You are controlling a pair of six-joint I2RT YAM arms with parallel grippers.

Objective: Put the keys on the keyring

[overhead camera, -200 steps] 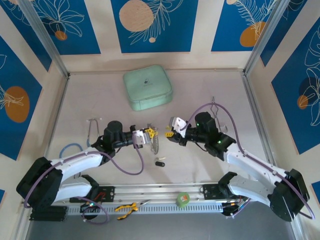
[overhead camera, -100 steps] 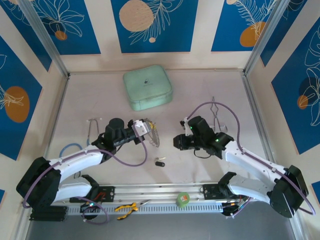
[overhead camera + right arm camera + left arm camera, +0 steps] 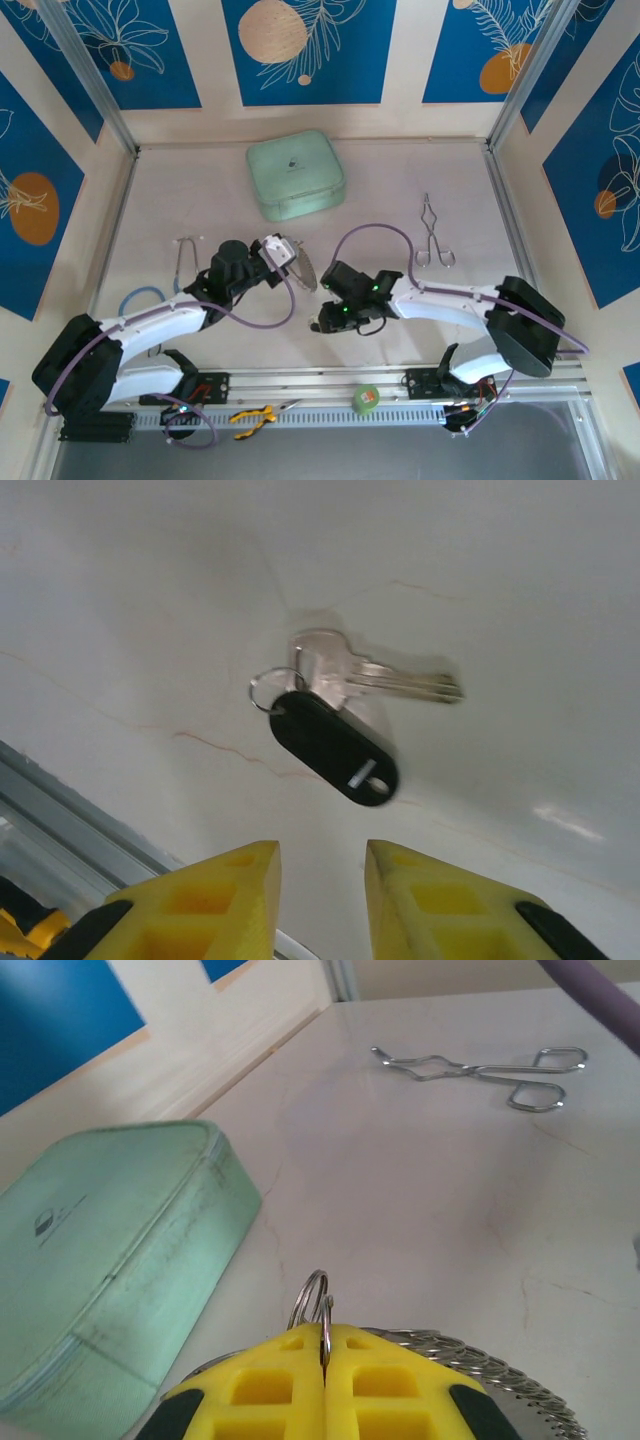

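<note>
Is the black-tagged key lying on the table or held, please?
The key lies flat on the table; the right gripper, open, hangs just short of it.

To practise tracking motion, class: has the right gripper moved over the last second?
Yes. The right gripper has swung toward the near edge and leftward, farther from the mint-green case.

Right gripper (image 3: 320, 858) now over the black-tagged key (image 3: 330, 742) (jaws apart).

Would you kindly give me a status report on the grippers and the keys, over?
Left gripper shut on the keyring. Right gripper open, just above the black-tagged key. Nothing in between.
</note>
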